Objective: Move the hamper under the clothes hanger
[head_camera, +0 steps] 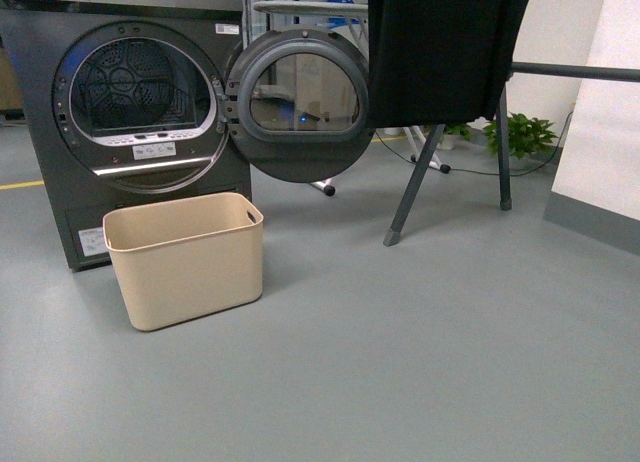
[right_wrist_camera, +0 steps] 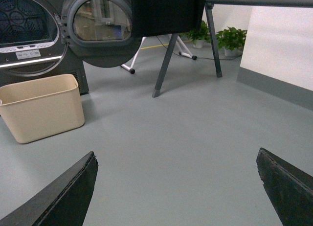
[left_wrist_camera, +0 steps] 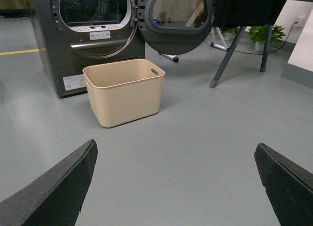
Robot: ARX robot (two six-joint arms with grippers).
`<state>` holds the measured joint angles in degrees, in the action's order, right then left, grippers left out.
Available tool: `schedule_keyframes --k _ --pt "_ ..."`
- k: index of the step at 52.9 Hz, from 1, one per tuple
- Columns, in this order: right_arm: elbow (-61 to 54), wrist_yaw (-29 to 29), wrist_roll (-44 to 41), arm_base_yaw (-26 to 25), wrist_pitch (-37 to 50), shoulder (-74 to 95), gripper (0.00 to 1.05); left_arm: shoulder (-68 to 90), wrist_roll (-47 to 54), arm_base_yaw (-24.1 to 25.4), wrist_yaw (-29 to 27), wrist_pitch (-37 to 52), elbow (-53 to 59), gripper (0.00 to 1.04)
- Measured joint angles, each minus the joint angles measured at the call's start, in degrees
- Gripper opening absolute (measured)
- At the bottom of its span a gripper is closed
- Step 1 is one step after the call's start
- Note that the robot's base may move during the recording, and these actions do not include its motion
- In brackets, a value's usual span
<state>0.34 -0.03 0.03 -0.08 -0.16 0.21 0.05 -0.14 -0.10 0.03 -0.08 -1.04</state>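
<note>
Hamper [head_camera: 185, 262] upright on the floor, just before the open dryer [head_camera: 40, 132], well ahead of the left gripper [left_wrist_camera: 175, 146], untouched. Clothes hanger [head_camera: 575, 71] stands well ahead of the right gripper [right_wrist_camera: 176, 153], apart from the hamper, with a black cloth [head_camera: 440, 52] draped over it. Both grippers are spread wide, holding nothing.
</note>
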Motion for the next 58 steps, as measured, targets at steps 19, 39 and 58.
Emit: schedule_keyframes --k 19,39,58 --pt "0.0 0.0 0.0 0.0 0.0 0.0 0.97 0.0 0.0 0.0 0.0 0.0 0.0 0.98" --pt "0.0 0.0 0.0 0.0 0.0 0.0 0.97 0.1 0.0 0.0 0.0 0.0 0.0 0.98" --pt "0.0 0.0 0.0 0.0 0.1 0.0 0.97 0.0 0.0 0.0 0.0 0.0 0.0 0.98"
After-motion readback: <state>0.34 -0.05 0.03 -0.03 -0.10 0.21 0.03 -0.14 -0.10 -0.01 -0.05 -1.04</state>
